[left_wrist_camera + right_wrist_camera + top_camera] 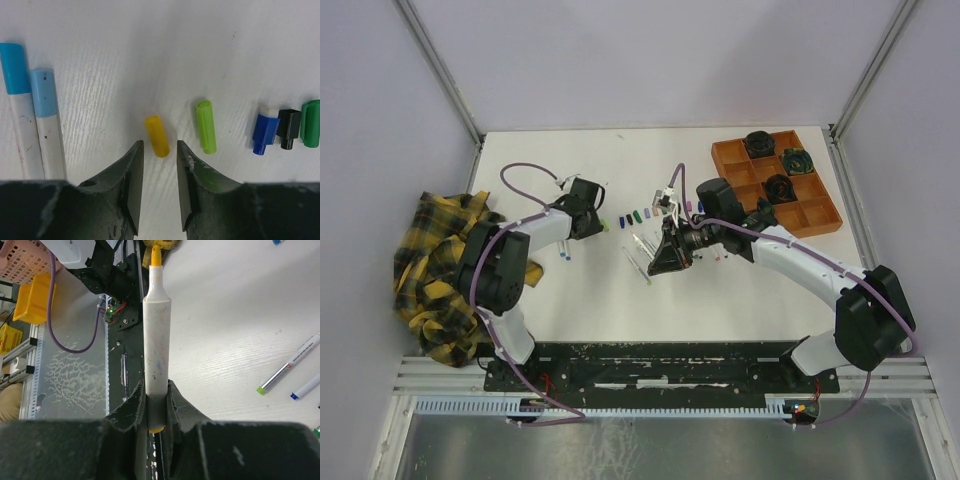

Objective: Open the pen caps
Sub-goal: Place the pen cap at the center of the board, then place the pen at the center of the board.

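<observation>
A yellow pen cap [157, 136] lies loose on the white table, right at the tips of my left gripper [159, 143], whose jaws stand open and hold nothing. To its right lie a light green cap [206, 126], a blue cap [264, 131], a black cap [288, 128] and a green cap [311, 123]. From above, this row of caps [638, 214] runs between the two grippers. My right gripper [156, 390] is shut on a white pen barrel [156, 340] with a bare yellow tip [156, 255], held off the table.
Two pens with blue caps [30, 90] lie left of the left gripper. More pens [290, 364] lie on the table by the right arm. An orange tray [810, 215] with black round objects sits at the back right. A yellow plaid cloth [440, 270] is bunched at the left edge.
</observation>
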{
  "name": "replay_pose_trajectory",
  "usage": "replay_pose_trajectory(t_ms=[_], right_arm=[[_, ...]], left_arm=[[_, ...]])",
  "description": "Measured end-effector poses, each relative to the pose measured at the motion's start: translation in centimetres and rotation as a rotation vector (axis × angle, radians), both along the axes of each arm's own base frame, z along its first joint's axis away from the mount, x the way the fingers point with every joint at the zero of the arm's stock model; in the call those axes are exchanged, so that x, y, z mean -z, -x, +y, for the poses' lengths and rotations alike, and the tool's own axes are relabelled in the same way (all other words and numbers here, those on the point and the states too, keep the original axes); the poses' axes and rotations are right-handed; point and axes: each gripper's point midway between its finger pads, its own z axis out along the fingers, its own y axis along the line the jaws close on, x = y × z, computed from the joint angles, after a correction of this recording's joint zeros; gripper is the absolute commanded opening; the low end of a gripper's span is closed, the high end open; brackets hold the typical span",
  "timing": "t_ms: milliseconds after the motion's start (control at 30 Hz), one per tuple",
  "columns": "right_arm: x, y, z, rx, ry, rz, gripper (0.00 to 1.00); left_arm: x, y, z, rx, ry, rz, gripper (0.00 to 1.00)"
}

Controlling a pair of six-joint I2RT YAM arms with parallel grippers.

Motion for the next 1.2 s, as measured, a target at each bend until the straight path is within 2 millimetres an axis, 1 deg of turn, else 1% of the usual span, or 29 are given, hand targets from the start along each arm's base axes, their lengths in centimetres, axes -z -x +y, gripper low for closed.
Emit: replay_pose_trajectory(t_ms=[100, 200, 233, 333, 400, 433, 500, 600, 667, 767, 900, 967, 1067, 1133, 1200], right_arm=[[0.4, -0.3, -0.1, 0.012, 0.019, -0.008, 0.03], [1.2, -0.9, 0.2, 0.033, 0.060, -0.025, 0.04], [1.5, -1.1, 0.4, 0.041, 0.076, -0.030, 0.05], [3.3, -1.4, 1.0, 0.068, 0.144, -0.042, 0.06], [4.6, -1.7, 1.3, 0.104, 0.201, -0.048, 0.08], [5.4, -1.4, 1.6, 0.103, 0.225, -0.040, 0.09], [6.9, -1.6, 2.2, 0.144, 0.289, -0.034, 0.12], [8.7, -2.3, 3.1, 0.224, 0.377, -0.031, 0.16], [9.8, -2.9, 4.0, 0.291, 0.438, -0.040, 0.18], [11.1, -3.7, 5.6, 0.378, 0.516, -0.066, 0.19], [12.7, -4.6, 7.2, 0.459, 0.592, -0.118, 0.21], [13.7, -4.6, 7.3, 0.481, 0.634, -0.135, 0.23], [15.5, -4.9, 6.6, 0.510, 0.708, -0.153, 0.28], [16.3, -5.1, 5.9, 0.526, 0.746, -0.160, 0.30], [16.6, -5.2, 5.4, 0.533, 0.768, -0.164, 0.34]], left_arm=[[-0.8, 0.4, 0.1, 0.001, 0.006, -0.012, 0.41], [-2.9, 1.5, 0.5, 0.003, 0.027, -0.062, 0.44], [-3.9, 1.9, 0.6, 0.005, 0.039, -0.093, 0.46], [-7.1, 3.7, 1.1, 0.019, 0.086, -0.213, 0.51], [-8.8, 5.1, 1.5, 0.037, 0.115, -0.293, 0.54], [-9.5, 5.8, 1.7, 0.041, 0.126, -0.330, 0.55], [-10.0, 7.2, 2.2, 0.042, 0.143, -0.385, 0.56], [-9.8, 9.2, 3.1, 0.040, 0.153, -0.420, 0.58], [-9.5, 10.1, 3.6, 0.032, 0.151, -0.436, 0.59], [-9.5, 10.8, 4.3, 0.015, 0.141, -0.453, 0.61], [-9.5, 11.0, 5.2, -0.017, 0.112, -0.463, 0.65], [-9.2, 11.1, 5.7, -0.029, 0.087, -0.457, 0.67], [-8.5, 11.0, 6.2, -0.041, 0.054, -0.438, 0.68], [-7.8, 10.9, 6.2, -0.040, 0.039, -0.417, 0.68], [-6.9, 10.8, 6.3, -0.039, 0.026, -0.388, 0.69]])
